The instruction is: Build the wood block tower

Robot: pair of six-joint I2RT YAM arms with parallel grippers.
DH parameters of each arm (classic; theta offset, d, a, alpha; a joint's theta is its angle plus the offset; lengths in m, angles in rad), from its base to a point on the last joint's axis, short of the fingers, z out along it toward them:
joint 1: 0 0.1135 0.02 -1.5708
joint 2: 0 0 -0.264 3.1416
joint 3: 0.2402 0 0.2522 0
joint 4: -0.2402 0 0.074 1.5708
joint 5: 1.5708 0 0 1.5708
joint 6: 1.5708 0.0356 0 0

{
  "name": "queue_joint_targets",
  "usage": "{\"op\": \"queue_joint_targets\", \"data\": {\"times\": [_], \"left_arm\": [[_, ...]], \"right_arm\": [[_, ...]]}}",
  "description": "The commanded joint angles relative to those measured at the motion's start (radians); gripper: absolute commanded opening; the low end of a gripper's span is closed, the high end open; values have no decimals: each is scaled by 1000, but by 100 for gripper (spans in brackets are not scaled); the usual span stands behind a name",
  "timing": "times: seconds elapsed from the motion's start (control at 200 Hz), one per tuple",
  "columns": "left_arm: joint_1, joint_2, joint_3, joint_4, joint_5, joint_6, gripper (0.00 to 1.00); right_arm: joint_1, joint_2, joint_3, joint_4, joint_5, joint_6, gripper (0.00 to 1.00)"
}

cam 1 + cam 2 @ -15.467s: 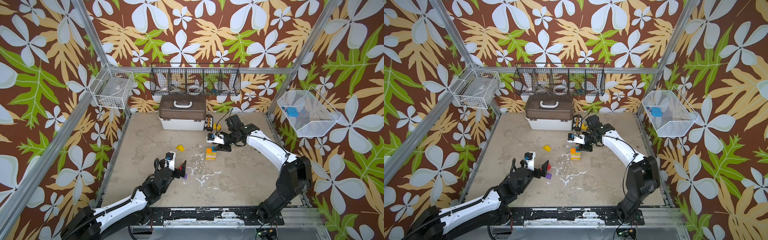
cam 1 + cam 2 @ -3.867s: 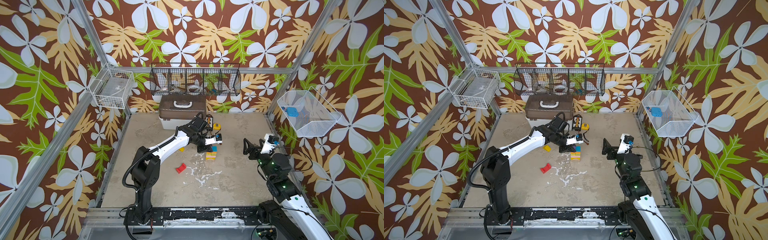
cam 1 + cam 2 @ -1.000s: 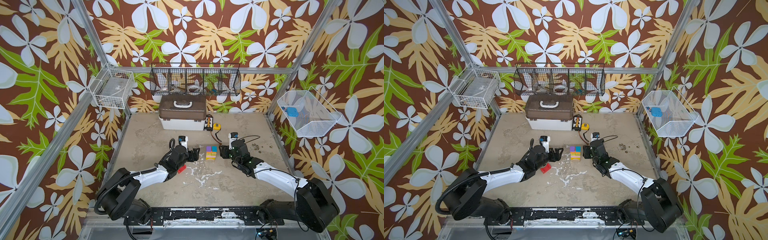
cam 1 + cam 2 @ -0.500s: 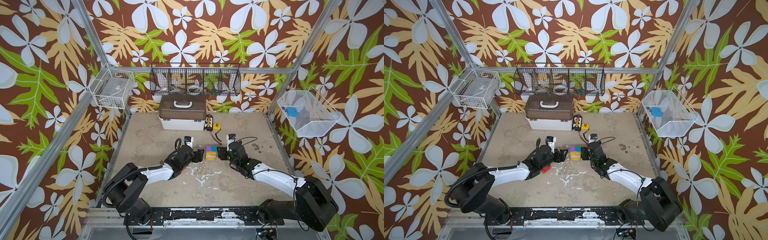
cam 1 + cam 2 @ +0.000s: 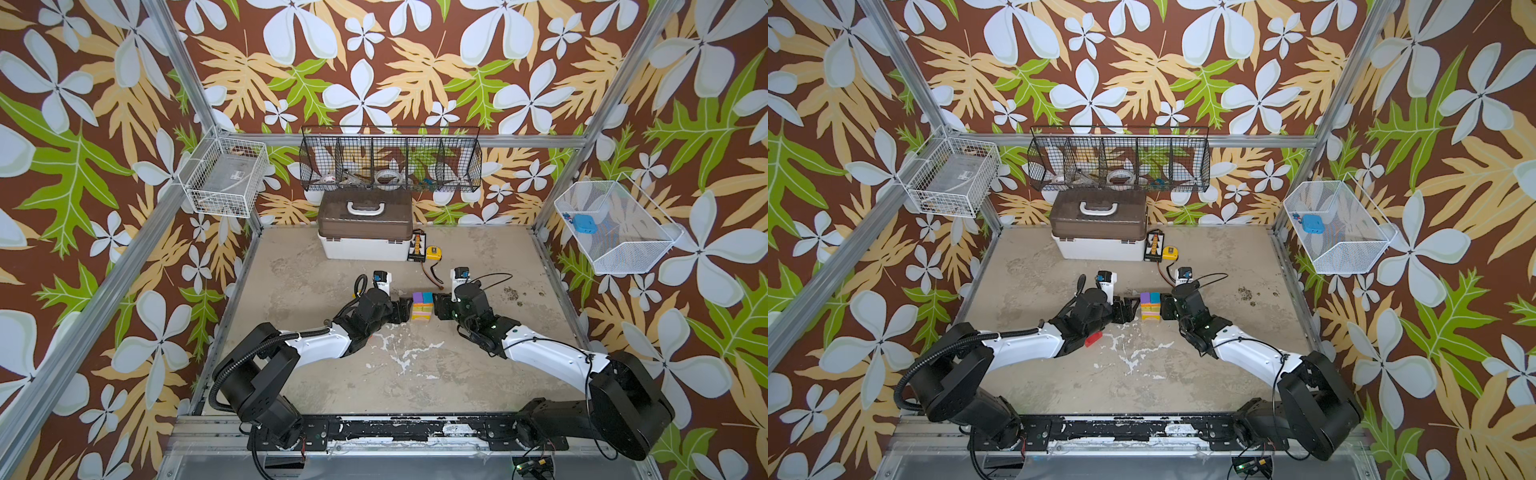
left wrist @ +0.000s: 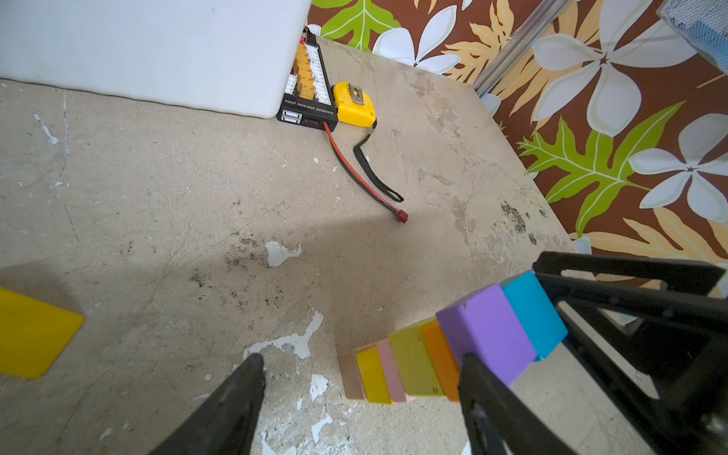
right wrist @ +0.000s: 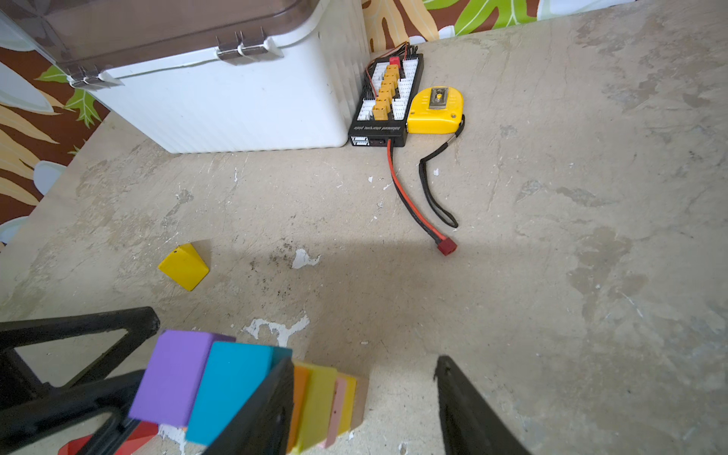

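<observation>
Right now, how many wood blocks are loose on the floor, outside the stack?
2. A yellow wedge lies on the floor on the left arm's side of the tower. A red arch pokes out beside that arm. The arms may hide more.

Scuffed tabletop (image 5: 478,374), tower (image 5: 422,306), yellow wedge block (image 7: 184,266), red arch (image 5: 1092,339), white box (image 5: 363,251), tape measure (image 5: 432,254)

Robot lab cell, that was: aluminium frame posts (image 5: 183,66), leaf-print wall panels (image 5: 374,62), 3 wire baskets (image 5: 390,164) hung around, 2 arms (image 5: 316,347) bolted to the near rail (image 5: 395,428), scuffed tabletop (image 5: 415,382).
</observation>
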Motion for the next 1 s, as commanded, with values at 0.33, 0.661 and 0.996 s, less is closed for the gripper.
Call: {"op": "queue_joint_targets", "data": {"times": [0.33, 0.661, 0.996], "left_arm": [[-6, -4, 11, -16, -16, 3, 78], [-6, 6, 39, -40, -50, 25, 78], [-6, 38, 82, -62, -51, 37, 78]], "right_arm": [[4, -36, -13, 8, 20, 4, 59], [4, -43, -22, 12, 18, 9, 58], [11, -48, -21, 9, 15, 9, 58]]}}
